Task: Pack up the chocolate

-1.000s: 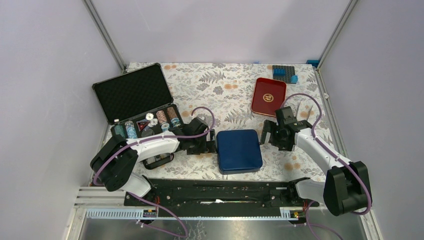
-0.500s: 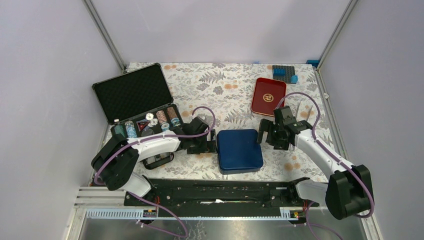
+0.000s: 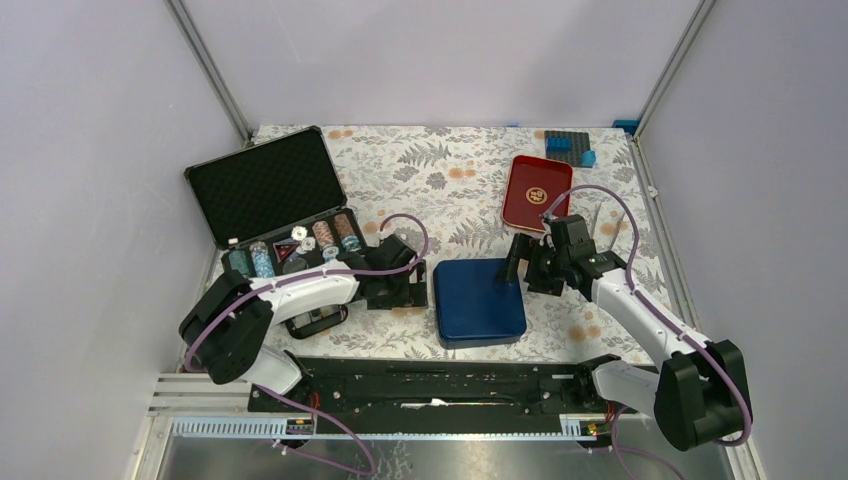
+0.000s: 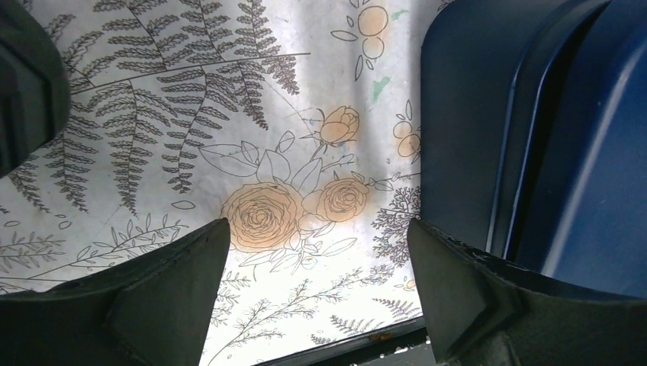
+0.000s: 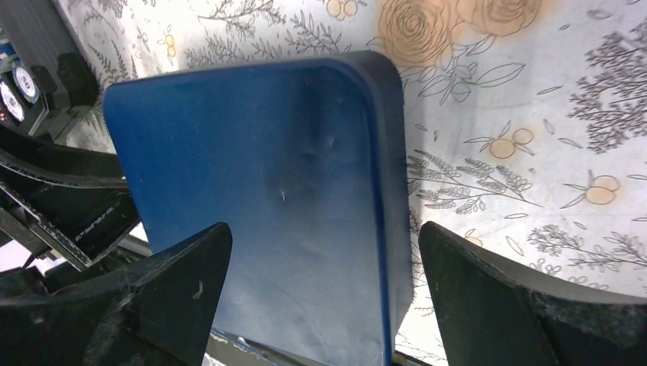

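No chocolate shows in any view. A shut dark blue box (image 3: 479, 301) with rounded corners lies flat on the flowered cloth at the table's middle. My left gripper (image 3: 425, 285) sits low beside the box's left edge, open, with only cloth between its fingers (image 4: 317, 297); the box's side (image 4: 534, 137) rises just right of it. My right gripper (image 3: 522, 270) hangs open over the box's right edge. In the right wrist view the box lid (image 5: 259, 168) fills the gap between the fingers of that gripper (image 5: 324, 297), which touches nothing.
An open black case (image 3: 270, 190) with rows of poker chips (image 3: 320, 238) stands at the left, close behind my left arm. A red tray (image 3: 537, 192) and blue and dark blocks (image 3: 568, 147) lie at the back right. A black rail (image 3: 430, 385) runs along the near edge.
My right gripper has moved left, from beside the blue box to over its right edge. The left gripper has stayed put.
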`<state>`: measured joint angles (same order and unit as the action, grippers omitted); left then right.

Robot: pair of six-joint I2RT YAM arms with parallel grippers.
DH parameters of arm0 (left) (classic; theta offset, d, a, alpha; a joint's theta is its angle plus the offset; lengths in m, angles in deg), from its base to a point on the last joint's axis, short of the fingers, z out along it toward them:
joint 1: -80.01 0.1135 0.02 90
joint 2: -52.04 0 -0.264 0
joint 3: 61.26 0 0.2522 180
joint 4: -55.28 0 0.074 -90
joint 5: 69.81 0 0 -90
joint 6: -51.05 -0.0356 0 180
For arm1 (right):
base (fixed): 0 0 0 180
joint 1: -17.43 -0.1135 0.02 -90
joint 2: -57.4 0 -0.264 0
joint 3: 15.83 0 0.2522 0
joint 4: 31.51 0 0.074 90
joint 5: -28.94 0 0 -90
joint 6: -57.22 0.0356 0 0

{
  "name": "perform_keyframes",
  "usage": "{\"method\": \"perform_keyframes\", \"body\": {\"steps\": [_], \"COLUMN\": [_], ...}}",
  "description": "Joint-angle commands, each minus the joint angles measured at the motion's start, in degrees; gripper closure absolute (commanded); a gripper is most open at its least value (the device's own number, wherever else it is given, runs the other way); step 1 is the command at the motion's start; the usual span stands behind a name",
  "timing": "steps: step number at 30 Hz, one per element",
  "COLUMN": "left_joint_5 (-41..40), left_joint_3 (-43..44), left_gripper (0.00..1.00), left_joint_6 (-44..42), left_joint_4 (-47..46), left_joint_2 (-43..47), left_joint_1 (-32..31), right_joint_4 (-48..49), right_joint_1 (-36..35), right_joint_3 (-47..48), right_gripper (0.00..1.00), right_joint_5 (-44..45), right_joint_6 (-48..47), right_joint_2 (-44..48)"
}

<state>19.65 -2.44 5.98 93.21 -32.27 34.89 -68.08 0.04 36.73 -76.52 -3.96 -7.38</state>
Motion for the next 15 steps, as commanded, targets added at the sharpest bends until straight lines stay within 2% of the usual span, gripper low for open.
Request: {"method": "perform_keyframes", "body": {"steps": [1, 15], "left_joint_5": [-2.17, -1.05], "left_joint_3": [1.95, 2.61], "left_gripper": [0.09, 0.09], "left_joint_6": [-0.78, -1.71], "left_joint_4": [0.45, -0.51], "left_joint_2": [1.65, -0.09], "left_joint_1": [-0.14, -0.14], "right_joint_4": [4.94, 7.75], "right_joint_1": [0.26, 1.77], "right_joint_3": [-1.97, -4.86], "right_gripper": [0.0, 0.0], "right_joint_5": [-5.28, -9.44], "right_joint_6": [1.31, 3.07], "right_joint_2": [-0.55, -0.3]}}
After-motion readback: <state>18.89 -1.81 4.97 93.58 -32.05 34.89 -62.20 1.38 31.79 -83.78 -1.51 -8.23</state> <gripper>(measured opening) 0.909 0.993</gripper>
